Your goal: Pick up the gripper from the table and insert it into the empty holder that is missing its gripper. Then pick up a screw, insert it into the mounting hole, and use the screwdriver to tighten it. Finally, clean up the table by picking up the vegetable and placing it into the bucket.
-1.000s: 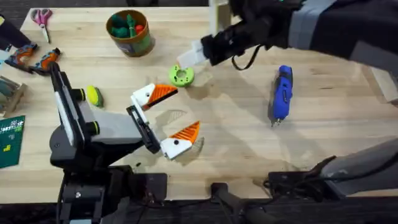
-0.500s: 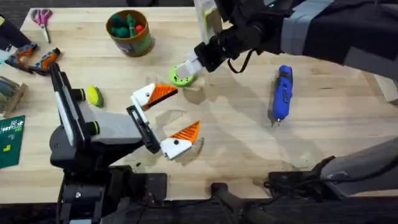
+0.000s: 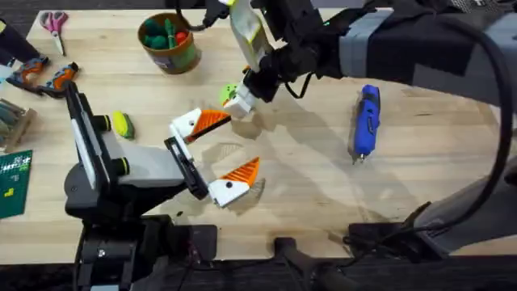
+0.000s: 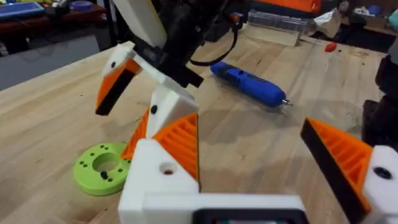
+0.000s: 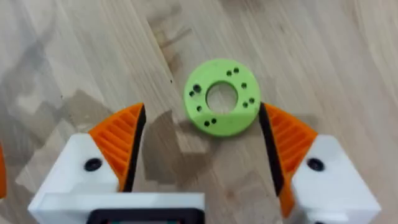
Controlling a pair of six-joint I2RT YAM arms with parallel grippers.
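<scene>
Since the earlier frame, the right tool (image 3: 240,100) has shifted left over the green disc (image 5: 222,96), fingers spread wide around it. Left tool (image 3: 212,155) sits open on the table (image 3: 307,170). Well right, the screwdriver (image 3: 366,121) lies lengthwise, tip toward the arm bases.

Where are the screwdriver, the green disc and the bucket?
screwdriver (image 3: 367,121): overhead view, middle of its blue body.
green disc (image 5: 222,96): right wrist view, on the flat ring beside its centre hole.
bucket (image 3: 184,56): overhead view, on its olive side wall.
</scene>
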